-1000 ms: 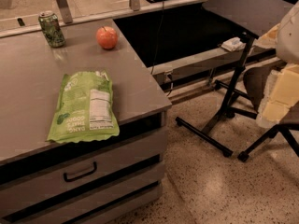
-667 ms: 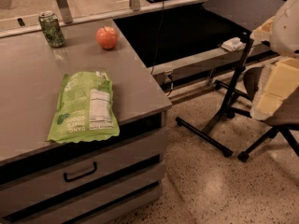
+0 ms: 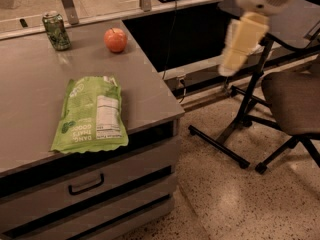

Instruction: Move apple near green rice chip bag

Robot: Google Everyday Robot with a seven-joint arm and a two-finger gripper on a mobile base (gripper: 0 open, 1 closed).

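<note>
The apple [image 3: 115, 39], small, round and red-orange, stands at the far side of the grey counter [image 3: 30, 99], near its right edge. The green rice chip bag [image 3: 91, 113] lies flat near the counter's front edge, label up, well apart from the apple. My gripper [image 3: 228, 68] hangs at the end of the cream arm [image 3: 243, 34] at the upper right, in the air over the floor, to the right of the counter and away from both things. It holds nothing that I can see.
A green soda can [image 3: 56, 30] stands at the counter's back, left of the apple. A drawer with a handle [image 3: 86, 184] is in the counter's front. A dark table on a stand [image 3: 250, 99] and a chair [image 3: 292, 104] are at the right.
The arm has swung from the right edge of the view leftward and upward, towards the counter. The apple, the bag and the can have not moved.
</note>
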